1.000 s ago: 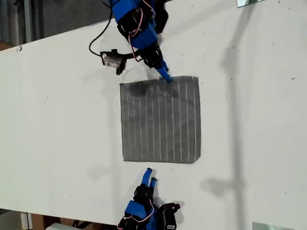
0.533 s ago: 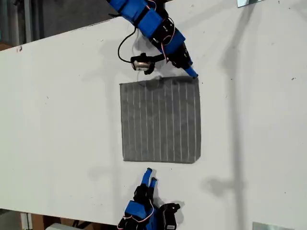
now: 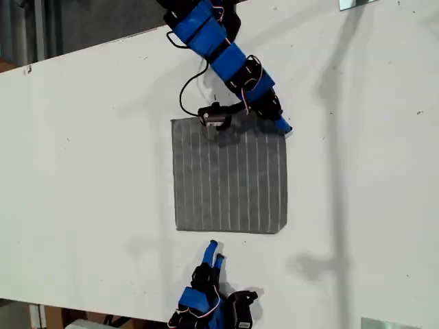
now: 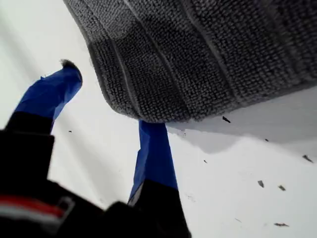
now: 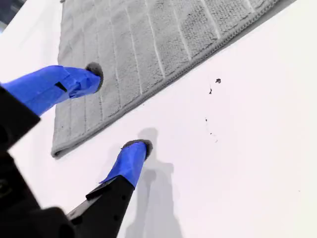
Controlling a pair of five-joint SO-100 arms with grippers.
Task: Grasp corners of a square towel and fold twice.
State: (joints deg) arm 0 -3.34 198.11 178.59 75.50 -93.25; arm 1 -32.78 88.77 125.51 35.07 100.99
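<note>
The grey striped towel [image 3: 230,178] lies flat and square on the white table [image 3: 89,171]. My first gripper [image 3: 282,127] is at the towel's top right corner as the exterior view shows it. In the first wrist view that corner [image 4: 148,109] hangs over one blue finger [image 4: 156,153], while the other finger [image 4: 49,94] stands off to the side; the first gripper [image 4: 109,94] is open. My second gripper [image 3: 214,252] rests just off the towel's bottom edge in the exterior view. It [image 5: 118,109] is open, with one fingertip [image 5: 91,74] over the towel [image 5: 148,39] and nothing held.
The first arm's camera module [image 3: 214,116] and black cable hang over the towel's top edge in the exterior view. Metal plates sit at that view's top right [image 3: 357,3] and bottom right [image 3: 387,323]. The table's edge runs along its upper left.
My first gripper has swept along the towel's top edge from its middle to the exterior view's right corner. The second arm has not moved.
</note>
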